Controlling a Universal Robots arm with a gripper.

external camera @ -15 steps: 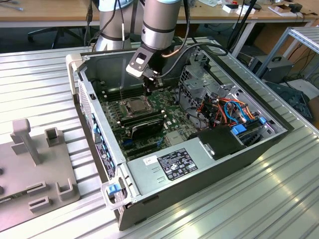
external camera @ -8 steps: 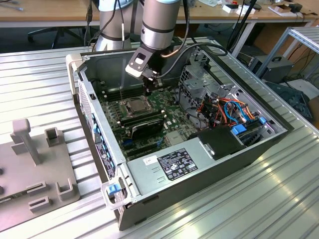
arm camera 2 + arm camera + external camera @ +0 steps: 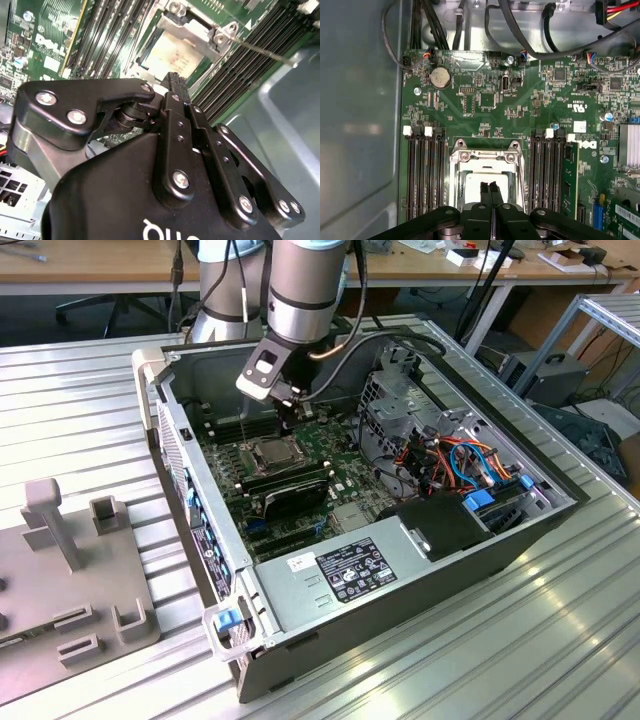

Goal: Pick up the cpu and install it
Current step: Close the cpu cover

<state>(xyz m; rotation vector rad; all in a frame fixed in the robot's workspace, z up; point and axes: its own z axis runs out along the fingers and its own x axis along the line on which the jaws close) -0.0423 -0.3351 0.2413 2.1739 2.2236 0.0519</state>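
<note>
One grey fixture stands on the slatted metal desk at the exterior view's left, just beside the open computer case. Inside the case, toward its left half, the green motherboard lies flat, and the cpu sits in its socket there, silver top facing up. The gripper hangs right over the socket, apart from the cpu and slightly toward the exterior view's right of it. Further right in the case is a tangle of orange and blue cables.

In the first wrist view the gripper has its two fingers pressed together with nothing between them, and the cpu lies below their tips inside the metal socket frame, with memory slots on either side. In the second wrist view the gripper points at the cpu without touching it.
</note>
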